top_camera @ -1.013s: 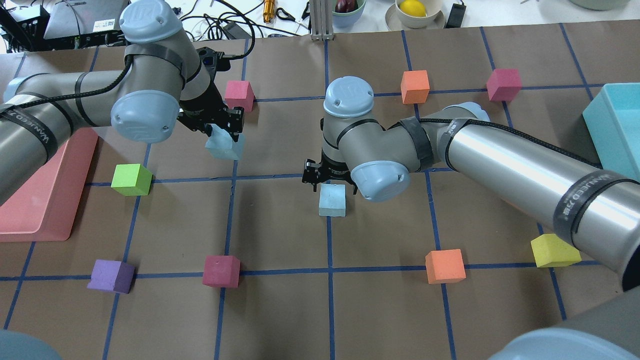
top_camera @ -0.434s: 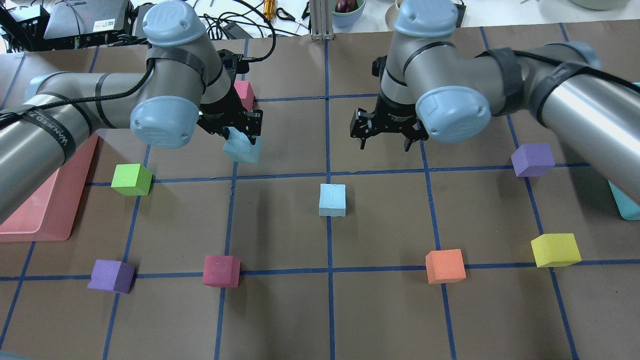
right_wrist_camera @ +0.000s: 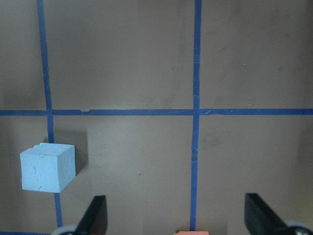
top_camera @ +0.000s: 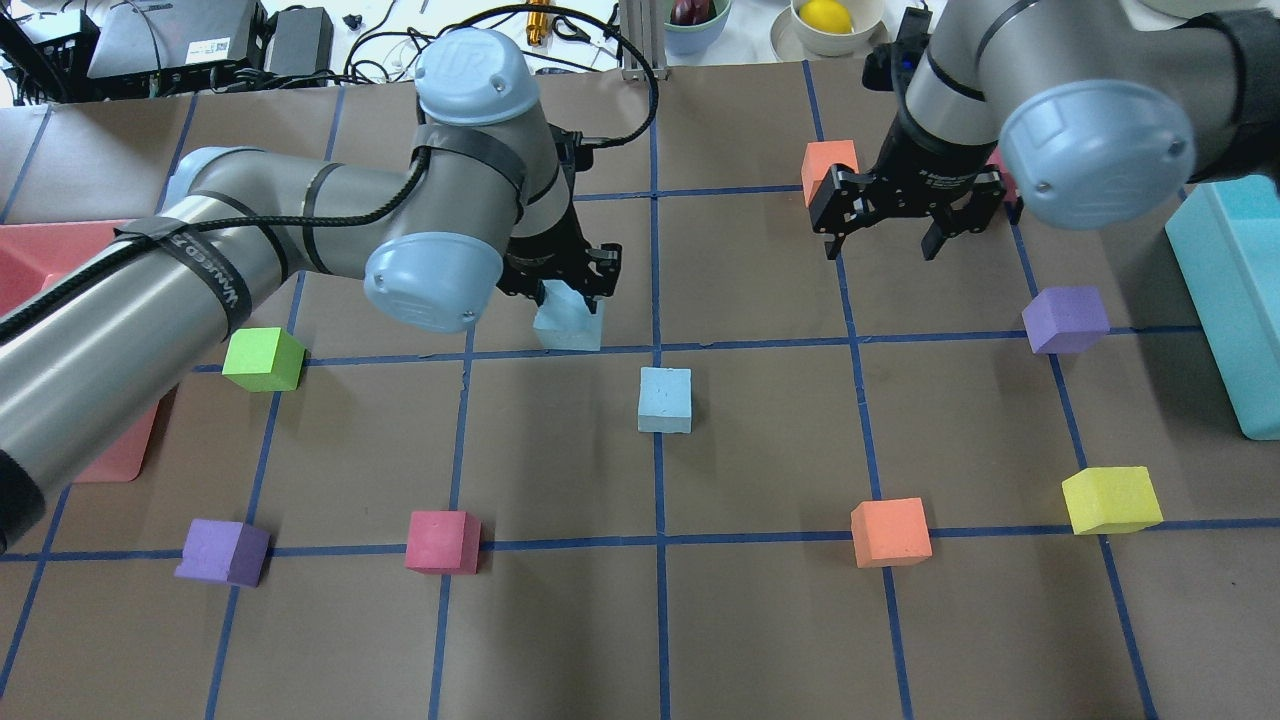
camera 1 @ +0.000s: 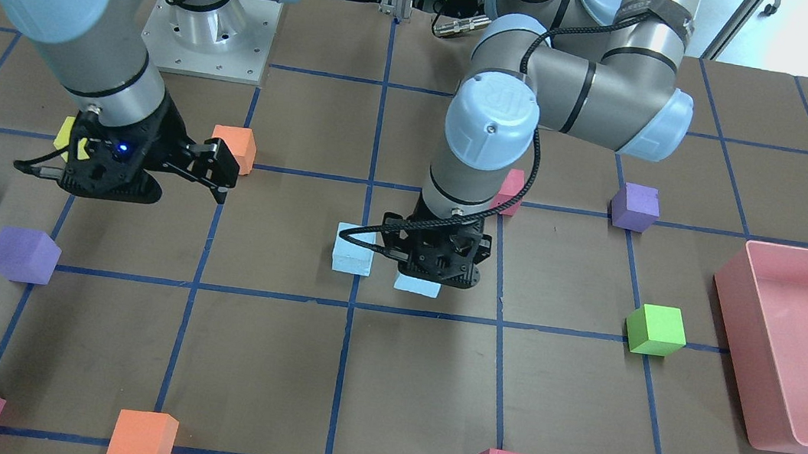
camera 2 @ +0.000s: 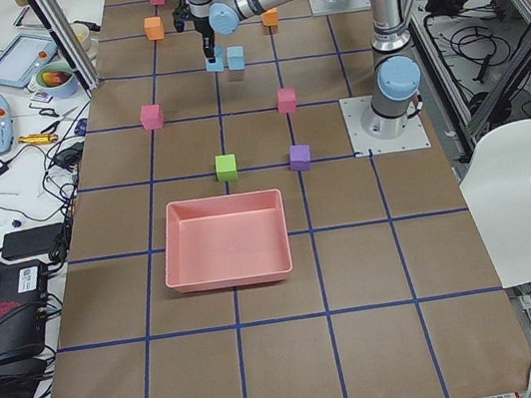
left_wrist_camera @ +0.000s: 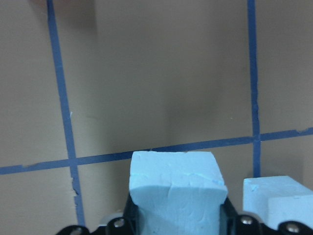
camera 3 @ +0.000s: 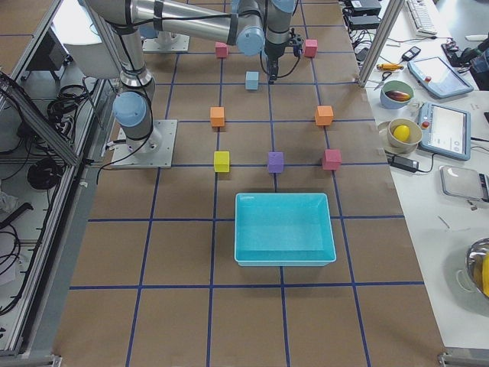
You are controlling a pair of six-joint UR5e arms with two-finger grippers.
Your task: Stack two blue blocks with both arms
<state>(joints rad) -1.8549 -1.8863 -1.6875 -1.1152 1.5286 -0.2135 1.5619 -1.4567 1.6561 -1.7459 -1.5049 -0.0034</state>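
Gripped one blue block (top_camera: 568,325) tight between the left fingers (top_camera: 603,268), near the counter's (top_camera: 560,620) centre on the operators'-edge side. Rested the other blue block (top_camera: 665,400) flat at the centre, just beside. Spread the right fingers (right_wrist_camera: 94,215) wide, empty, toward the operators' edge. Risked an off-centre release, tipping the carried block or shoving the resting one aside.

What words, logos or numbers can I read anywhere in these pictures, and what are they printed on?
"UR": logo on the blue joint cap of the left arm.
"VANEED", then marks I cannot make out: on the black strap round the left arm.
White sticker on the grey box behind the table: too small to read.
Nothing else is legible.
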